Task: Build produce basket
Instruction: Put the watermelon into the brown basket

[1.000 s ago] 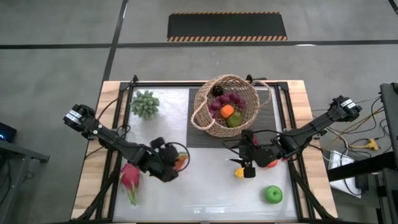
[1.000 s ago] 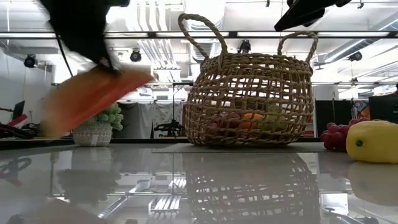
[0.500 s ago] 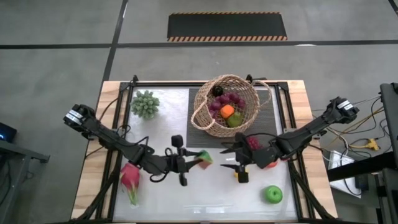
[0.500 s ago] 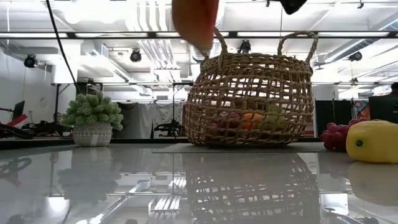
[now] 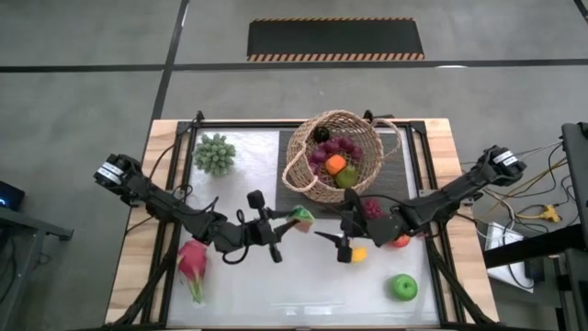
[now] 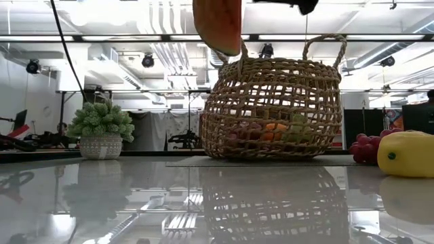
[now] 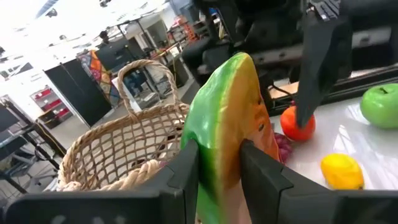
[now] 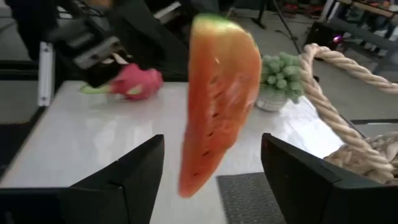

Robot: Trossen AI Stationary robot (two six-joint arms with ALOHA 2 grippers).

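A: Left side of the table, please.

B: One pink dragon fruit with green leaf tips (image 5: pixel 194 266), lying near the left front edge. One small potted green succulent in a pale woven pot (image 5: pixel 214 153), at the far left. Left gripper (image 5: pixel 287 227), raised above the middle of the table, its two dark fingers (image 7: pixel 186 171) pinching a wedge-shaped toy watermelon slice with red flesh and green rind (image 5: pixel 299 219). The slice hangs clear of the white tabletop (image 5: pixel 303 285), just in front of the basket's near-left rim.

A: Centre?

B: One round tan woven wicker basket with two loop handles (image 5: pixel 304 171), standing on a dark mat (image 5: pixel 287 200) at the far middle. Inside it: a purple grape bunch (image 5: pixel 338 147), an orange (image 5: pixel 335 164), a green fruit (image 5: pixel 346 177) and a dark round item (image 5: pixel 322 133).

A: And the right?

B: Right gripper (image 5: pixel 336 245), spread wide and empty, facing the slice from just beside it. One yellow lemon (image 5: pixel 358 254) on the table just beside that gripper. One red grape bunch (image 5: pixel 373 209) and one red tomato (image 5: pixel 400 241), both partly under the right arm. One green apple (image 5: pixel 403 287), near the right front corner.
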